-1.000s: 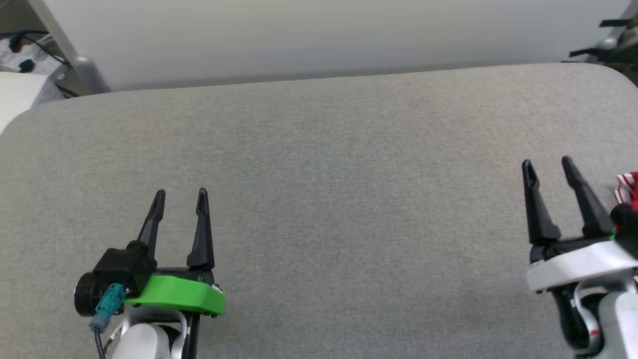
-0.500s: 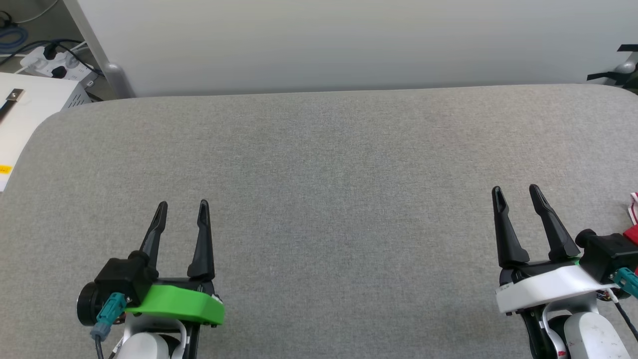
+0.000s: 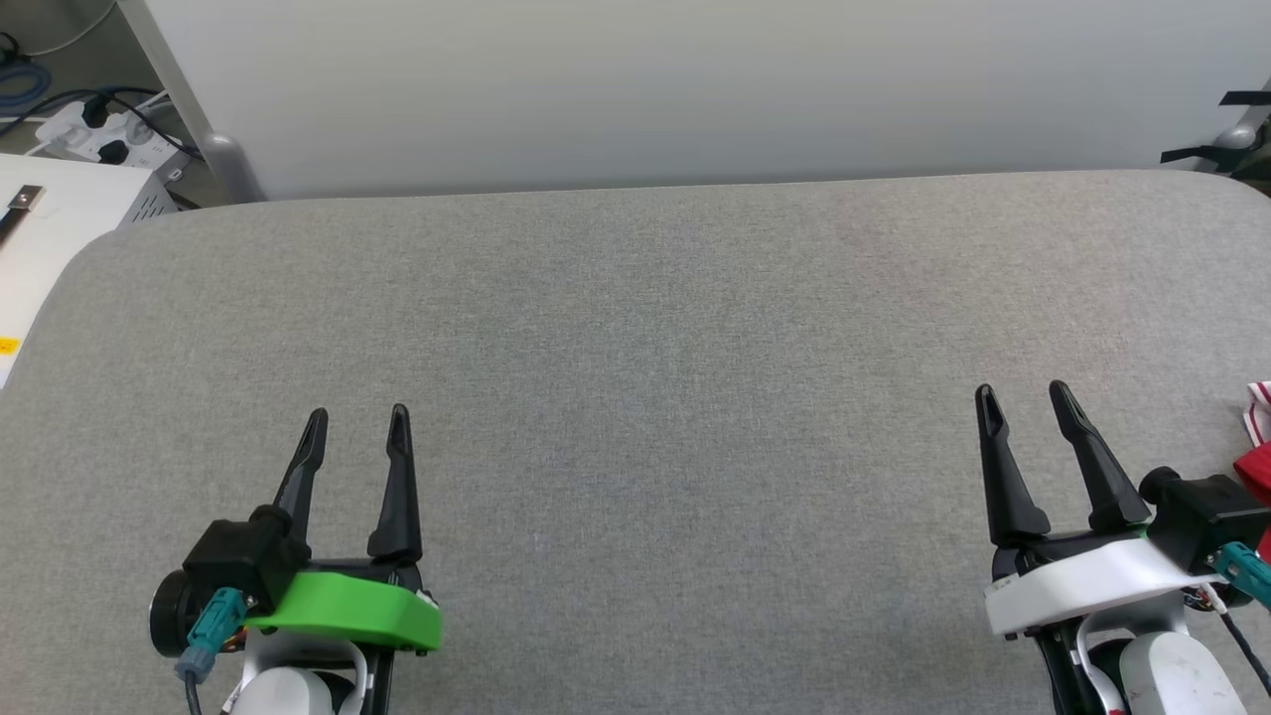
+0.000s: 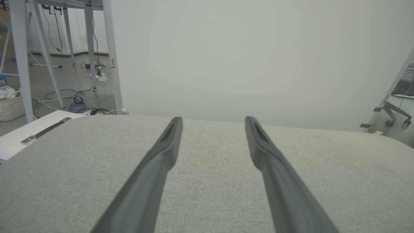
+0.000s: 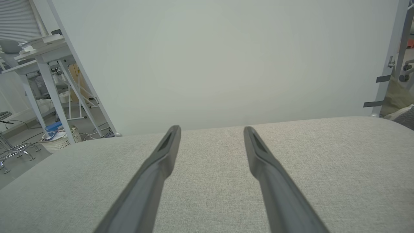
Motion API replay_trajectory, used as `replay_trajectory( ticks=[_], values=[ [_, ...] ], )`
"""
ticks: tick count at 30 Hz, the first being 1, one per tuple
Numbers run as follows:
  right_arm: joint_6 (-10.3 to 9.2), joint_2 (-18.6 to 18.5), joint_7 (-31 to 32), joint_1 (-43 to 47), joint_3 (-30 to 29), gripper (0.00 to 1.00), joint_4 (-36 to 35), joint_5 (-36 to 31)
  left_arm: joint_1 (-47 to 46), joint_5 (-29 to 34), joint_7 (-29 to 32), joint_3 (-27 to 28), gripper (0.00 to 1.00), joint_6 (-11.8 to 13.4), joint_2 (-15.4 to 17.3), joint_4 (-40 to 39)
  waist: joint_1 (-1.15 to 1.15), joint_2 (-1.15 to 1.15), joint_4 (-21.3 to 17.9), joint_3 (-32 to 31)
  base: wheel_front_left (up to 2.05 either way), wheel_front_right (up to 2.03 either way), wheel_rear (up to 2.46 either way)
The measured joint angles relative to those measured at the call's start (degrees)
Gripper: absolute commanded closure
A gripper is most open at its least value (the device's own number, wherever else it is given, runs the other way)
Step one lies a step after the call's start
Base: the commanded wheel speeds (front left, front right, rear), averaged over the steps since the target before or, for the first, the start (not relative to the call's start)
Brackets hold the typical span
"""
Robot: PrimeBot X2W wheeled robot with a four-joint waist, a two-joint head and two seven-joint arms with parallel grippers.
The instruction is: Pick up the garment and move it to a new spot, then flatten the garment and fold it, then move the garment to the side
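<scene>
1. left end effector spread wide, holding nothing; right end effector the same.
2. garment just beyond the right end effector, on the grey tabletop.
3. since a second ago: head turned, right end effector pulled back from the garment.
4. probably set aside now, job about done.

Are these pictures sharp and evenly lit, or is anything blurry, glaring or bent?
Head view: soft even light, no glare or hard shadows; left claw and right claw sharp; the garment cropped at the right edge. Left and right wrist views: fingers blur slightly near the lens; posts lean, likely wide-lens distortion.
</scene>
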Motion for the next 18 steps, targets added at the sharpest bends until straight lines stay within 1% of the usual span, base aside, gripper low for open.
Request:
replay_trajectory(
  ticks=[3,4,18],
  values=[
    [0.00,0.0,0.0,0.0,0.0,0.00,0.5,0.0,0.0,0.0,0.0,-0.2,0.00,-0.3,-0.1,0.7,0.00,0.00,0.0,-0.1,0.00,0.00,0.00],
    [0.00,0.0,0.0,0.0,0.0,1.00,0.6,0.0,0.0,0.0,0.1,-0.4,1.00,-0.4,-0.1,0.8,0.00,0.00,0.0,0.0,0.00,0.00,0.00],
    [0.00,0.2,0.9,0.0,-0.2,1.00,0.6,-1.0,0.0,0.2,1.1,-0.5,1.00,-0.1,-0.1,0.7,0.00,0.00,0.1,-0.3,0.00,0.00,0.00]
  ],
)
